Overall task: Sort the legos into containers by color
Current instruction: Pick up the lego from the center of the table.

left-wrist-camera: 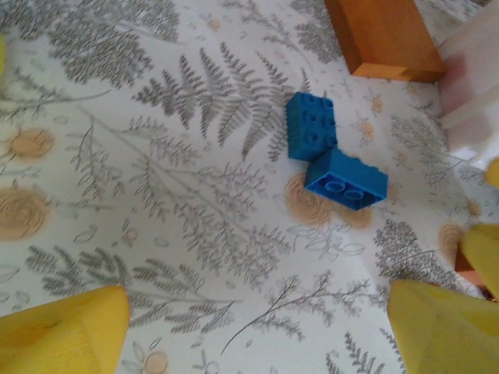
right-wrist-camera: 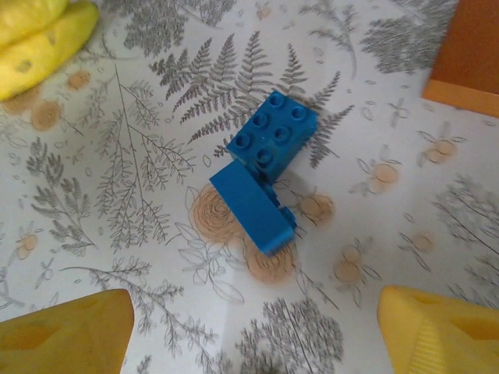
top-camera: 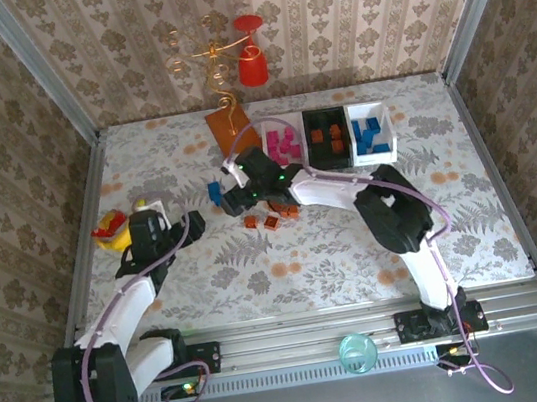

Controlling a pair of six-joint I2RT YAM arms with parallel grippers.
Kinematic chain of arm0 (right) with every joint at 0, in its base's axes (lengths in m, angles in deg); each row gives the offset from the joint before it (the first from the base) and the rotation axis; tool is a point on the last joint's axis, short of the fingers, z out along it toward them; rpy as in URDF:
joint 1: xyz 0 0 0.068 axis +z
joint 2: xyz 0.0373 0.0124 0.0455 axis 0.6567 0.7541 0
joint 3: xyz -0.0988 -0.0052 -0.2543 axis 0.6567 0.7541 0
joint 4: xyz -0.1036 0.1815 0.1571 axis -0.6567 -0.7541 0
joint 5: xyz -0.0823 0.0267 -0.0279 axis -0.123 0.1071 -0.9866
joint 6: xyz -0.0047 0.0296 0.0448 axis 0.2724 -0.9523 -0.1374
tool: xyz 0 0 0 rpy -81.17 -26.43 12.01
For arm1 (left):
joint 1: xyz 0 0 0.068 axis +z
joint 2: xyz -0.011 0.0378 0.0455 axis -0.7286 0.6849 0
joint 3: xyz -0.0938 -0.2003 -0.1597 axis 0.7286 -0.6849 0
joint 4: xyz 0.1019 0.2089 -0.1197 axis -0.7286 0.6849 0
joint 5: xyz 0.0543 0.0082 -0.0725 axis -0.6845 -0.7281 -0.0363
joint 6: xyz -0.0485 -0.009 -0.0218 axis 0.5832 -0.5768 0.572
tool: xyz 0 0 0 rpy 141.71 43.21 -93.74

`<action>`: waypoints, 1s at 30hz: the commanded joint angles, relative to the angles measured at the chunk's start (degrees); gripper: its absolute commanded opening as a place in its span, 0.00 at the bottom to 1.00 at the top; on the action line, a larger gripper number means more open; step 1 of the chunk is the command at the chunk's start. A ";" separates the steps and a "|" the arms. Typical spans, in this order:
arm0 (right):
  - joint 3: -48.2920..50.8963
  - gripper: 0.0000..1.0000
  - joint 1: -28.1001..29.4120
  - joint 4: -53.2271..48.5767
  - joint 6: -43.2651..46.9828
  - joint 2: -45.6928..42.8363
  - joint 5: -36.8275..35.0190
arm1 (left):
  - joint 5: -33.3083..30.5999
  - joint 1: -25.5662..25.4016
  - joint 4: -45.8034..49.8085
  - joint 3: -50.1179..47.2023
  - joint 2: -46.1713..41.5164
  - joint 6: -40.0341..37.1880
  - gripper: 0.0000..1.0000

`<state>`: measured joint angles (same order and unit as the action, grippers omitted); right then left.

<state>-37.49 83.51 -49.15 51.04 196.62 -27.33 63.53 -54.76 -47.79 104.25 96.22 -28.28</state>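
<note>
Bright, even, diffuse light; faint soft shadows; wrist views slightly soft, washed-out.

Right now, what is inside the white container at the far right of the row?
Blue legos lie inside the white container, and part of its white floor shows. Their exact number, and anything beneath them, cannot be told: the pieces overlap and cover it.

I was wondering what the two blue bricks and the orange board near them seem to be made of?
The blue bricks look like moulded hard plastic: crisp studs, even colour, slight sheen. The orange board seems matte wood or painted fibreboard, with a thick squared edge; I cannot tell which.
</note>
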 commanded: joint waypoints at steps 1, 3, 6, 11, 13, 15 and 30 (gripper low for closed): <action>-7.18 0.83 -0.23 -5.62 1.85 5.34 1.26 | 1.22 1.34 1.08 -1.66 -3.38 1.05 0.87; -11.17 0.83 -0.25 -7.83 1.45 8.63 1.99 | 0.74 2.04 1.45 -2.56 -5.09 1.21 0.88; -17.24 0.82 -0.19 -11.69 1.18 13.40 2.53 | 0.28 3.05 1.60 -3.95 -7.40 1.81 0.88; -23.32 0.79 -0.16 -14.46 0.59 18.26 4.83 | 0.40 4.37 1.96 -5.15 -9.81 2.02 0.88; -26.28 0.77 -0.16 -16.38 0.57 20.36 5.67 | 0.97 4.86 2.16 -5.24 -10.03 1.82 0.88; -28.19 0.74 -0.02 -17.50 0.78 21.73 6.19 | 1.43 5.09 2.13 -5.28 -10.08 1.67 0.88; -26.09 0.37 0.79 -19.59 3.67 18.61 7.81 | 3.73 5.70 1.36 -5.59 -9.96 1.77 0.88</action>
<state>-65.66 83.71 -65.98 53.75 218.10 -21.46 65.67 -49.60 -46.48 99.53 86.97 -27.42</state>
